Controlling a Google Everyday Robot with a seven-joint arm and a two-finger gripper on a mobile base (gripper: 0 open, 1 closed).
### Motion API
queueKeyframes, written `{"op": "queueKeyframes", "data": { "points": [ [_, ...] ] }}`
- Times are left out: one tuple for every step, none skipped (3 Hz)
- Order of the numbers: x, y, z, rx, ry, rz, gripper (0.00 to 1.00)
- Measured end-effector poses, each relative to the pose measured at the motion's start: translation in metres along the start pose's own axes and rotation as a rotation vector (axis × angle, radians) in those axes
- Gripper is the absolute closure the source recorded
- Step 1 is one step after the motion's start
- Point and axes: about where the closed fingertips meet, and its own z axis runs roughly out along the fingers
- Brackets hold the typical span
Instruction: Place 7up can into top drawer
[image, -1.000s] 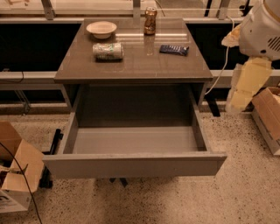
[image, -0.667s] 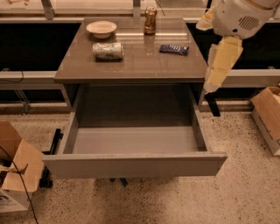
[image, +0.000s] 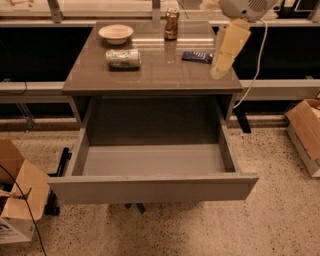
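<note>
1 cam | high in front, facing down | mid range: table (image: 165, 75) + top drawer (image: 150, 187) | jaws up right

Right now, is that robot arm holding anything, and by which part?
Nothing. The gripper hangs empty over the table; the 7up can lies apart on its side.

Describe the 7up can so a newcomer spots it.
On the grey table above the open top drawer, look left, just in front of the pale bowl. The 7up can lies on its side, silvery-white with green marks, unlike the upright gold-brown can and the dark blue packet beside the gripper at right.
</note>
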Motion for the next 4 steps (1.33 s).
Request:
{"op": "queueKeyframes", "data": {
  "points": [
    [0.0,-0.001,0.004,0.003,0.002,0.017,0.0],
    [-0.029,-0.021,0.05,-0.006,-0.096,0.052,0.0],
    [-0.066,-0.058,0.118,-0.035,-0.22,0.068,0.0],
    [-0.082,-0.08,0.158,-0.053,-0.29,0.076,0.0]
  ]
}}
